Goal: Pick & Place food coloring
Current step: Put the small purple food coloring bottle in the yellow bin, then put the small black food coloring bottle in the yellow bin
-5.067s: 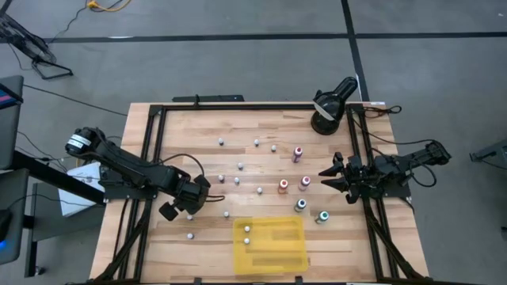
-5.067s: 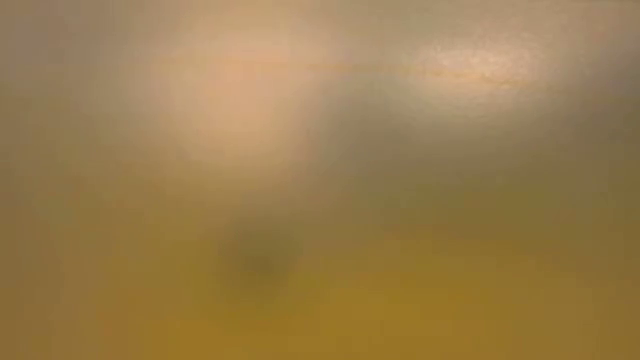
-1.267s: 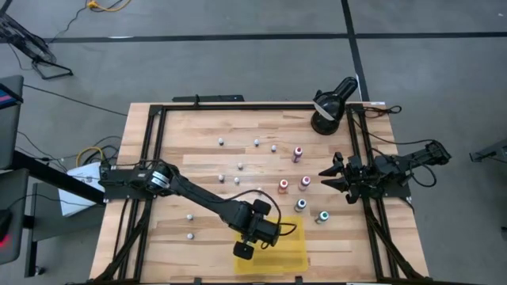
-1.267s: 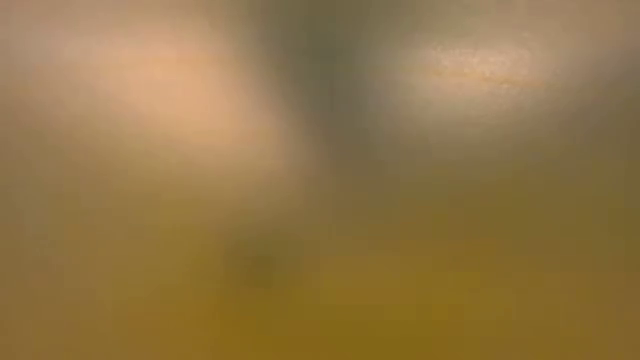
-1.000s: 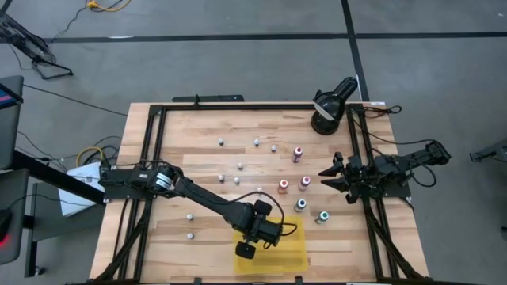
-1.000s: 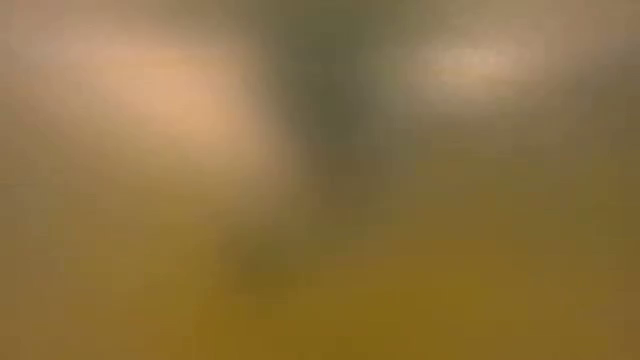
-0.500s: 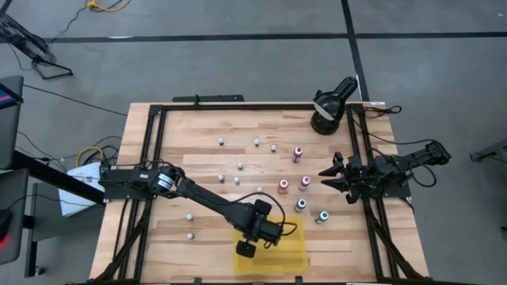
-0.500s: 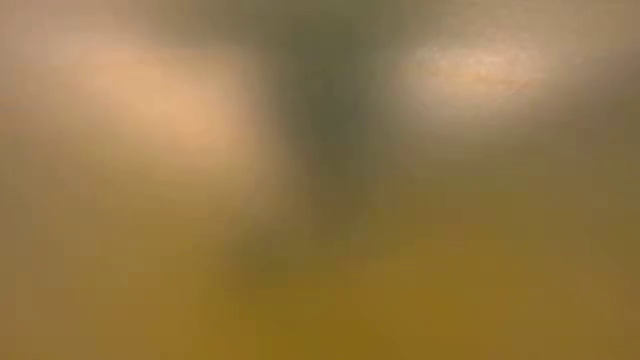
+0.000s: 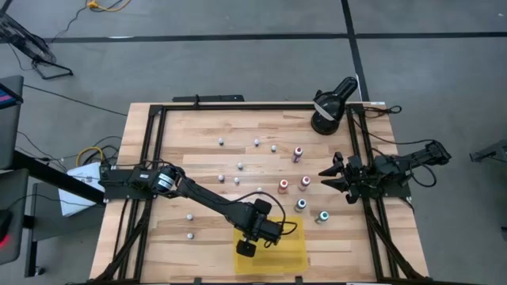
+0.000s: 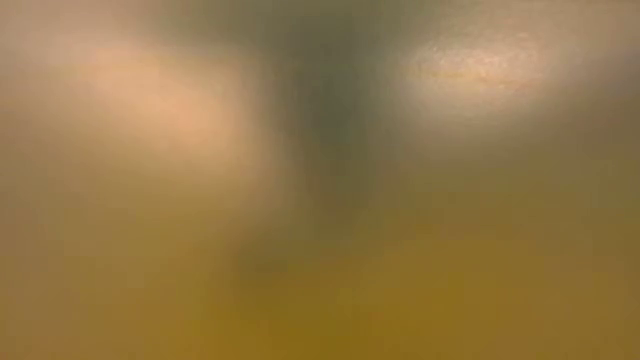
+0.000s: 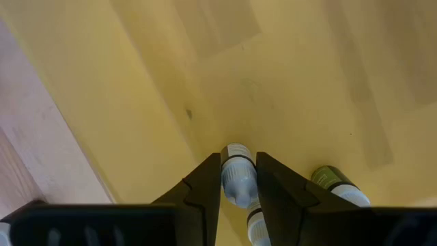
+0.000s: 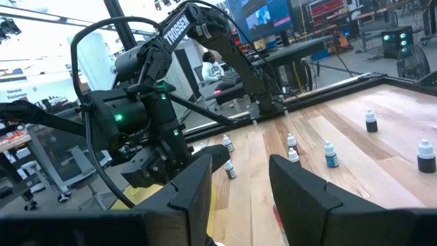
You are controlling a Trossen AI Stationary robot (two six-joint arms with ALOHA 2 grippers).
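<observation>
Food coloring is a set of tiny bottles here, and one white-capped bottle (image 11: 237, 184) stands exactly between the fingers of the left gripper (image 11: 238, 158), over the yellow tray (image 11: 157, 75). Both fingers are right against its sides, but I cannot tell if they clamp it or only stand beside it. Two more bottles are close: one lies just under it (image 11: 255, 222), and an olive-coloured one (image 11: 329, 179) lies just beside the fingers.

From here I judge two risks. If the fingers part while the bottle is not resting on the tray, it can fall and roll. If the gripper moves sideways when it lifts, a finger can knock the neighbouring bottles.

The tray (image 9: 291, 252) lies at 6 o'clock on the counter (image 9: 178, 131). White-capped bottles (image 9: 222, 142) are scattered from the centre toward 12 o'clock, and coloured-capped ones (image 9: 283, 186) stand toward 3 o'clock. The right gripper (image 12: 239, 167) waits at the 3 o'clock edge with its fingers apart and nothing between them.

Only the left wrist view shows the bottle between the fingers; in the high view the left gripper (image 9: 269, 230) covers it. The high view and the right wrist view show where the other bottles stand. The low view gives nothing that I can name.
</observation>
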